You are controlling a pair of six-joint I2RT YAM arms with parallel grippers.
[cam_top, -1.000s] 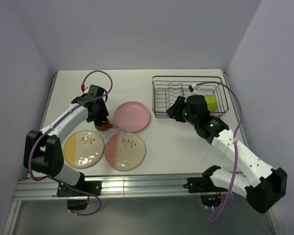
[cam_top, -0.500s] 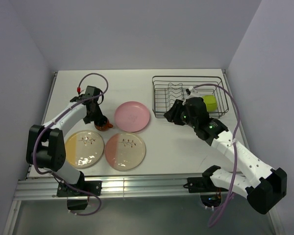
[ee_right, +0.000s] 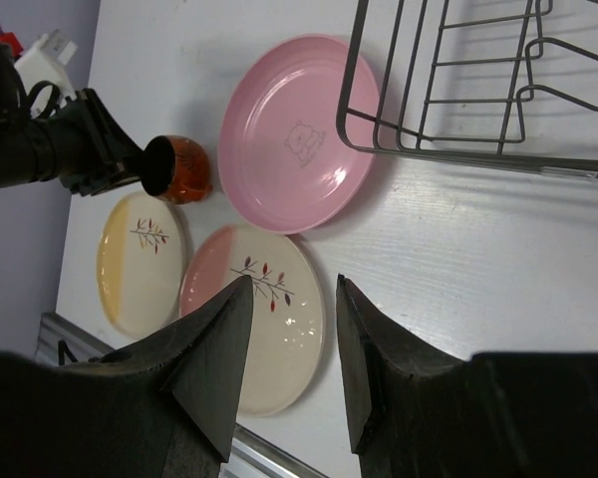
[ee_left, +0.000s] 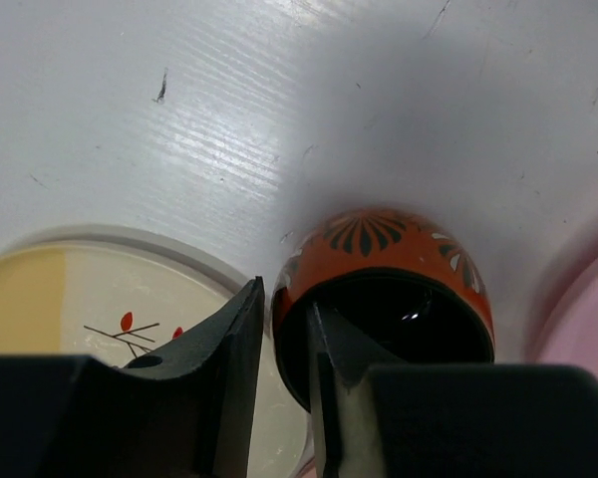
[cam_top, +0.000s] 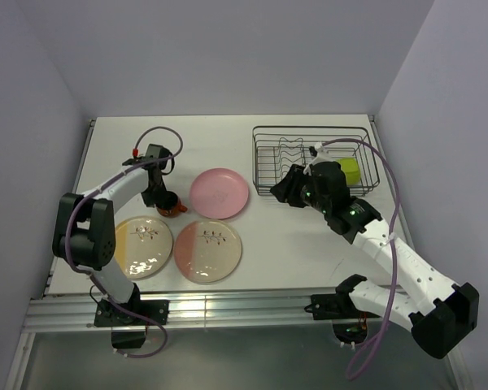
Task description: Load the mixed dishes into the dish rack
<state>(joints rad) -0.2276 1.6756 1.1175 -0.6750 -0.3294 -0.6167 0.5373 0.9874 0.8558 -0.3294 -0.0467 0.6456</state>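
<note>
left elbow has folded inward; left gripper (ee_left: pixel 284 299) clamps rim of orange-red cup (ee_left: pixel 379 249), just left of pink plate (cam_top: pixel 219 193), lift likely next. right gripper (ee_right: pixel 294 289), backed off dish rack (cam_top: pixel 309 130), jaws spread, empty. count: three plates, with pink-and-cream plate (cam_top: pixel 207 250), yellow-and-cream plate (cam_top: pixel 138 247) near; one cup; one lime-green bowl (cam_top: pixel 349 170) in rack.

1. We've got a white table (cam_top: pixel 293 244), lightly scuffed.
2. At its far right stands the wire dish rack (cam_top: pixel 309 127).
3. Mid-table lies the pink plate (cam_top: pixel 219 193), with the orange-red cup (cam_top: pixel 172 205) just beside it on the left.
4. Nearer us, the yellow-and-cream plate (cam_top: pixel 138 247) and the pink-and-cream plate (cam_top: pixel 207 250) lie flat, side by side.
</note>
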